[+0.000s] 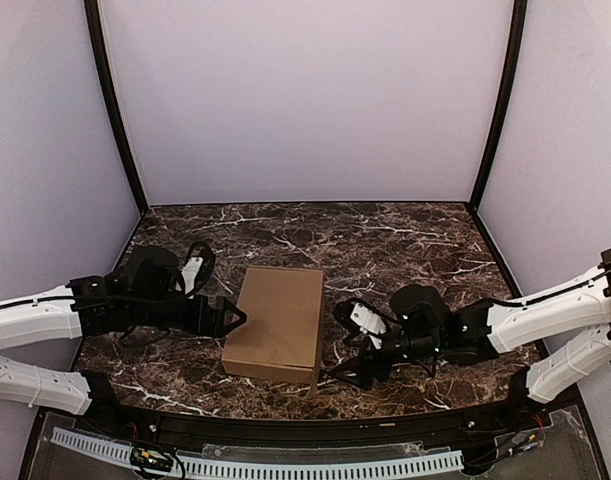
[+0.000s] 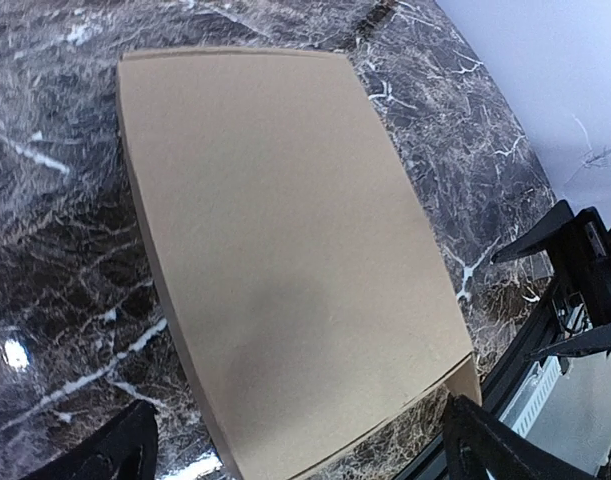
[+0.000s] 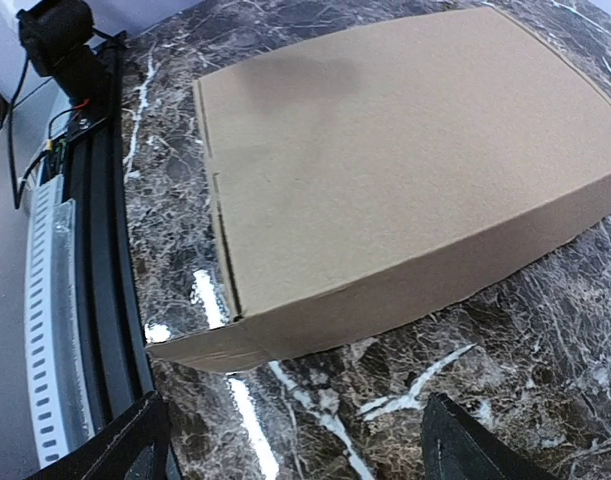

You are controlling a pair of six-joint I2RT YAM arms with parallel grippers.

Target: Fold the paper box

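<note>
Lying on marble [image 1: 415, 240], matte rectangular paper box [image 1: 276, 322]

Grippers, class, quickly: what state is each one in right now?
Left gripper: open, holding nothing.
Right gripper: open, holding nothing.

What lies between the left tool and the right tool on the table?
The folded paper box lies there, with the left tool and right tool open on either side; the top external view shows it.
</note>
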